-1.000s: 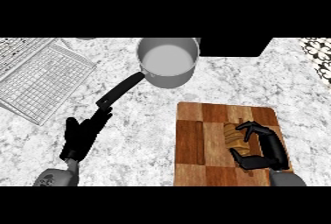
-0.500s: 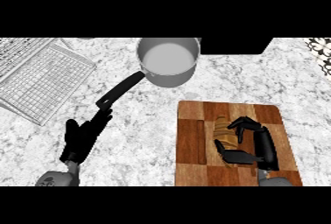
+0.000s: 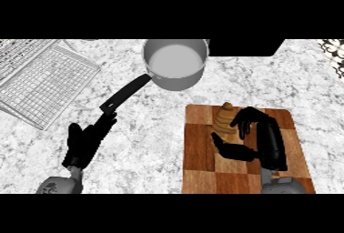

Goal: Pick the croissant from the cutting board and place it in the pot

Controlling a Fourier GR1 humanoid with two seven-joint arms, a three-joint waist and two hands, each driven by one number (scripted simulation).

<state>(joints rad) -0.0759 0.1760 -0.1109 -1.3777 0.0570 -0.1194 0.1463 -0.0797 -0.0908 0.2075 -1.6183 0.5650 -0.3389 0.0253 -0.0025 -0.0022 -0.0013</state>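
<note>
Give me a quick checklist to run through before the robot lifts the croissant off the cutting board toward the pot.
1. Croissant on the cutting board: ok, it lies near the board's far edge.
2. Right hand round the croissant: cannot tell; fingers curl beside it, thumb below, but contact is not visible.
3. Pot open and ready: ok, no lid, nothing seen inside.
4. Path from board to pot: ok, only bare counter between them.
5. Left hand out of the way: ok, open, left of the board, near the end of the pot handle.
</note>
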